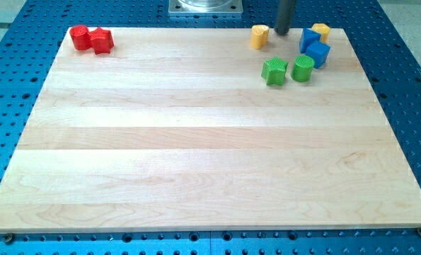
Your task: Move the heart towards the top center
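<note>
A small yellow block (260, 35), which looks like the heart, stands near the board's top edge, right of centre. My tip (281, 32) rests on the board just to the right of it, with a narrow gap between them. The dark rod rises from there out of the view's top.
Two blue blocks (309, 39) (318, 54) and another yellow block (321, 30) cluster right of my tip. A green star-like block (274, 71) and a green cylinder (302, 68) lie below them. Two red blocks (80, 37) (102, 40) touch in the top left corner. The wooden board (196, 156) lies on a blue perforated table.
</note>
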